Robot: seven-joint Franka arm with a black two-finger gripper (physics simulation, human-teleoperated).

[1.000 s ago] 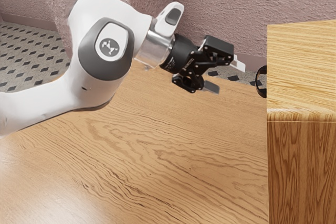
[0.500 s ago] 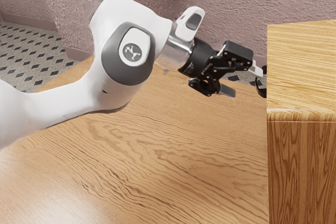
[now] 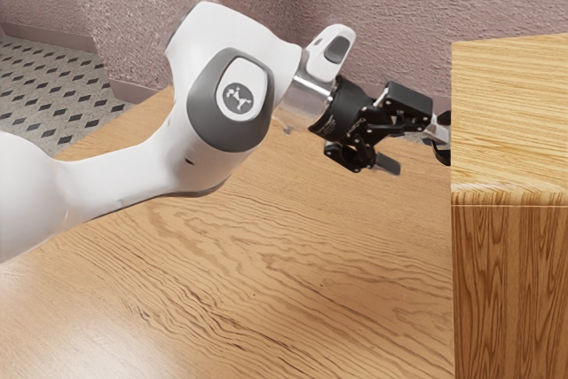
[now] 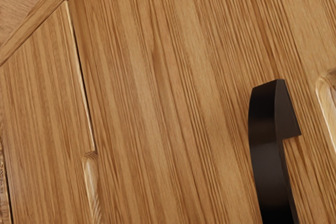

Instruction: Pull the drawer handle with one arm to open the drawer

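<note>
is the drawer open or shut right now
Shut. In the exterior view only the black handle juts from the cabinet, no panel; in the wrist view the drawer front shows only thin seams.

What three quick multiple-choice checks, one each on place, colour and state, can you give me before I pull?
1. Where is the gripper? A) at the cabinet front, near the handle B) above the cabinet C) folded back against the arm
2. Handle colour? A) white B) black C) red
3. Gripper's fingers? A) pressed together B) clamped on a cup C) spread apart
Answers: 1 A, the exterior view shows it just off the handle; 2 B, dark against pale wood; 3 C, a gap shows between them.
</note>
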